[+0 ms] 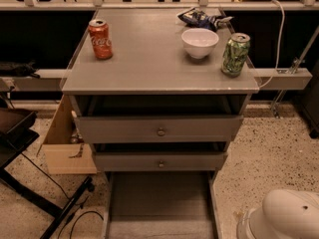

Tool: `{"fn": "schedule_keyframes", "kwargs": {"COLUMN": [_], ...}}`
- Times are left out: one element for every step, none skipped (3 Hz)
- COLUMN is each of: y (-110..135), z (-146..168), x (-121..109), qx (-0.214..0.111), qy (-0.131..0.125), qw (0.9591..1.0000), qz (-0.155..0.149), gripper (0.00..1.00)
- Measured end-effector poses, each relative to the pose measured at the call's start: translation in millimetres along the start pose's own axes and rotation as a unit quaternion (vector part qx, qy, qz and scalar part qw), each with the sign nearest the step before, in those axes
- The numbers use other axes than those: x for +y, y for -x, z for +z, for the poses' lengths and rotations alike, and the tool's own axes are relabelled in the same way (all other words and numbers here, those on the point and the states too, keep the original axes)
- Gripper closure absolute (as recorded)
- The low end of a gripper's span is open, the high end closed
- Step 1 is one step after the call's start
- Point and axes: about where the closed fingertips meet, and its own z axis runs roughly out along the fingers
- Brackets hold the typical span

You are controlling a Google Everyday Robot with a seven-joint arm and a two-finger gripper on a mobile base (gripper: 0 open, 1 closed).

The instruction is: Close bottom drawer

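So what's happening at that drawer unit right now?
The lowest grey wooden drawer is pulled far out towards the camera and not yet closed; nothing touches it. The gripper is out of view. Only a white rounded part of the robot's arm shows, at the lower right beside the drawer. On top stand a red soda can, a white bowl and a green can.

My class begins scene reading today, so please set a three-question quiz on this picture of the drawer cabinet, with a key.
1. True or false: the bottom drawer is pulled out.
2. In the picture, the green can stands on the cabinet top near its: A left edge, B right edge, C middle.
3. Fill in: the pincer is ___; only a white rounded arm part shows at the bottom right.
Key: 1 true; 2 B; 3 out of view.
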Motion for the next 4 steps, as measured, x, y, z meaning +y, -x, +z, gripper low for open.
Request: {"fn": "schedule_keyframes", "kwargs": {"y": [2.7, -10.6, -42.0, -63.2], "z": [-4.0, 34.7, 121.2, 176.4], "x": [1.2, -1.8, -13.8, -18.0], "qx": [0.002, 0.019, 0.016, -0.008], "qy": [-0.009, 0.0, 0.028, 0.048], "qw": [0.9999, 0.9998, 0.9987, 0.997], "qz": [-0.009, -0.004, 0.04, 0.061], "gripper": [0.0, 0.0, 0.27, 0.5]}}
